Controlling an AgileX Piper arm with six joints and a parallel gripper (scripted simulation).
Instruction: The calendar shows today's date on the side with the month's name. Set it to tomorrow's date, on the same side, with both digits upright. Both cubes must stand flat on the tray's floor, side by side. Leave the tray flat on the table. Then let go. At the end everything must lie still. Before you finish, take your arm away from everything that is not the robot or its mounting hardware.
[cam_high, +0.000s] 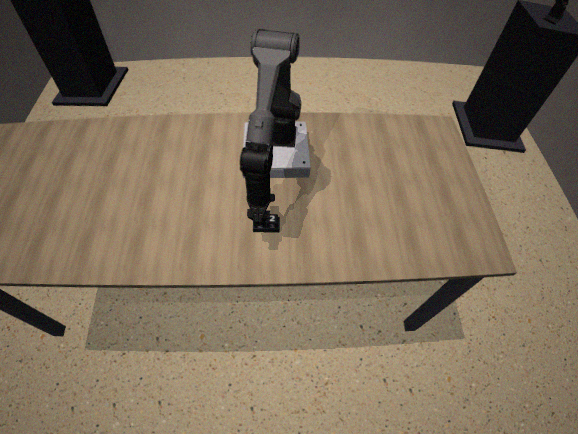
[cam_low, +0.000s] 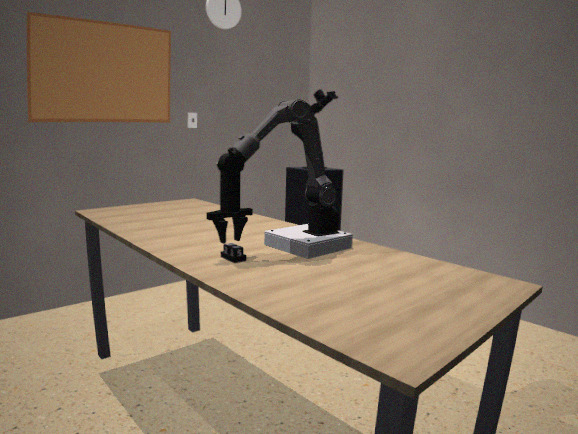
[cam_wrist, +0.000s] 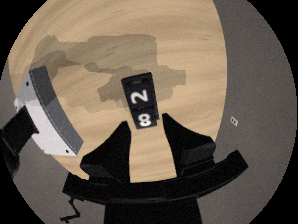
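A small black calendar tray (cam_high: 266, 223) with two black number cubes stands on the wooden table in front of the arm's base. In the wrist view the top faces of the cubes read 2 (cam_wrist: 139, 96) and 8 (cam_wrist: 144, 120). In the exterior view the calendar (cam_low: 233, 252) shows white digits on its side, too small to read. My gripper (cam_low: 229, 231) hangs straight above the calendar, a little over it, fingers pointing down. It is open and empty, and the fingers straddle the near cube from above without touching.
The arm's white base plate (cam_high: 291, 152) sits just behind the calendar. Two dark pillars (cam_high: 75, 50) (cam_high: 520, 75) stand on the floor beyond the table's far corners.
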